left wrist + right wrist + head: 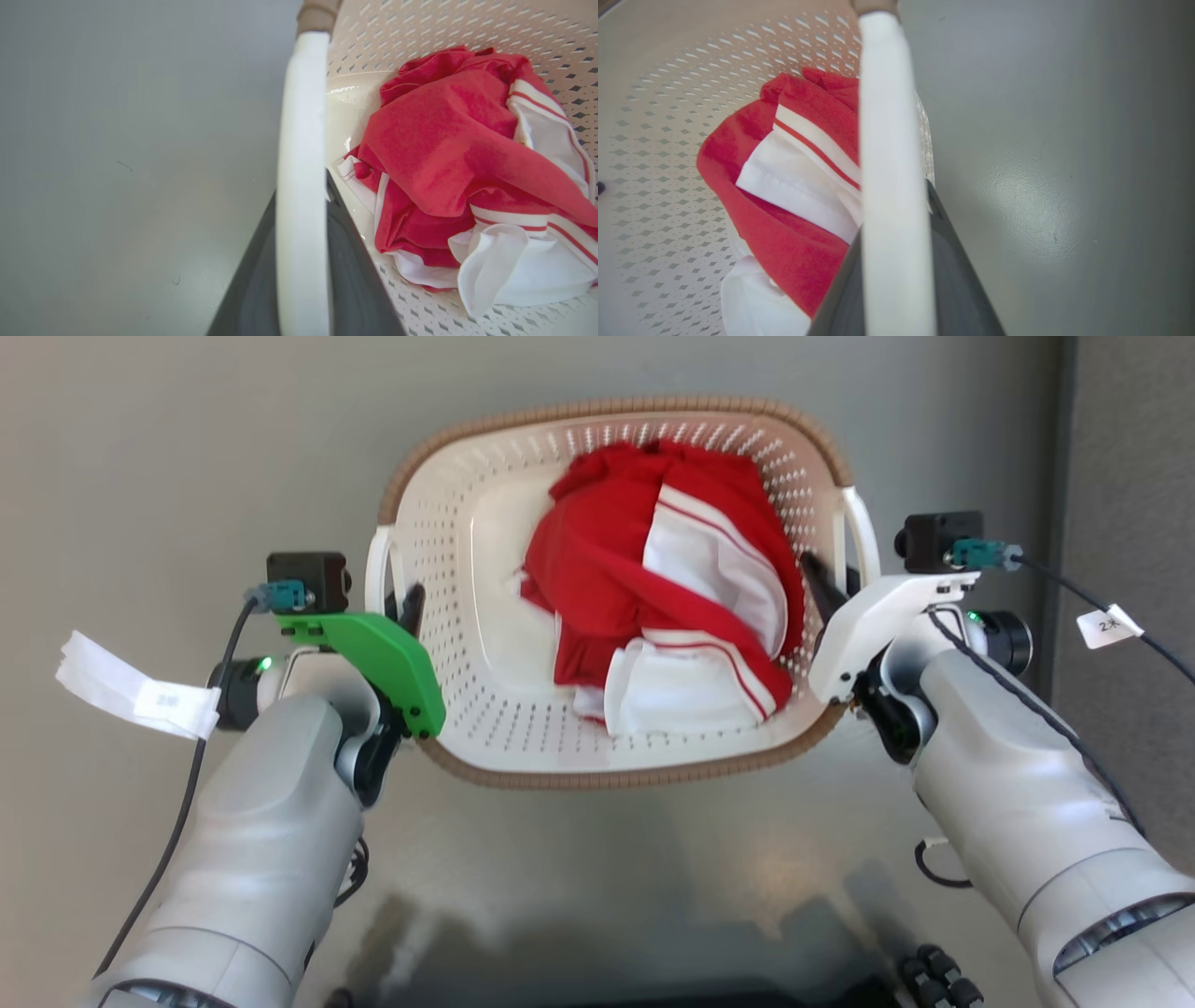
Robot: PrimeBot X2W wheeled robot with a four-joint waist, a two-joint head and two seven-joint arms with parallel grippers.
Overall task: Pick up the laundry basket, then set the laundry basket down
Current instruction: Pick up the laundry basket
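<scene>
The laundry basket (439,523) is cream with perforated walls and a brown rim, and lies in the middle of the head view with a crumpled red and white garment (653,588) inside. My left gripper (400,607) is shut on its white left handle (376,569). In the left wrist view that handle (301,140) runs between my dark fingers (350,270). My right gripper (826,583) is shut on the right handle (864,537), seen in the right wrist view as a white bar (889,116) between the fingers (962,280). I cannot tell whether the basket rests on the floor.
Grey floor (187,448) surrounds the basket on all sides. A darker vertical panel (1120,448) runs along the far right. White paper tags hang from the wrist cables at left (131,695) and right (1106,625). My dark base (747,985) shows at the bottom edge.
</scene>
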